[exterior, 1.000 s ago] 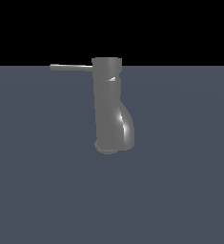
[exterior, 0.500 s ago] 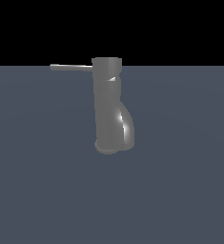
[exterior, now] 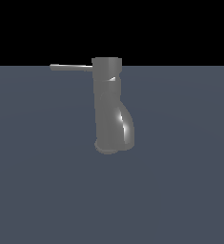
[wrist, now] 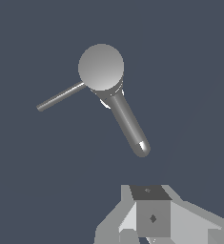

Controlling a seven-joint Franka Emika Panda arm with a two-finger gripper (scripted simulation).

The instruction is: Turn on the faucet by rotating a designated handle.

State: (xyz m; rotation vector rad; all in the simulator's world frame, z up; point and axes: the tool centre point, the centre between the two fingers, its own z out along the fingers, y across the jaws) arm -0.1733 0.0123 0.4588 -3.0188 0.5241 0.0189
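A dark grey faucet [exterior: 111, 107] stands with its thin handle [exterior: 71, 67] untouched. The gripper [wrist: 149, 224] hovers well apart from the faucet; its opening cannot be told. Turning seemingly remains undone.

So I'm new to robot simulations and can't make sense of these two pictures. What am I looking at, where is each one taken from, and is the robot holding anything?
These are computer renders, not photos. The exterior view comes from a camera off the arm: it shows a dark grey faucet standing on a plain grey floor, with a thin rod, the handle, sticking out sideways from its cap toward the exterior view's left. The arm itself does not appear there.

The wrist view comes from a camera on the robot's wrist, looking down on the same faucet: the round disc is its cap, the thick tube its spout, the thin rod the handle. The pale blocky shape at the edge is part of the gripper. It is clear of the faucet and holds nothing; whether it is open is not visible.
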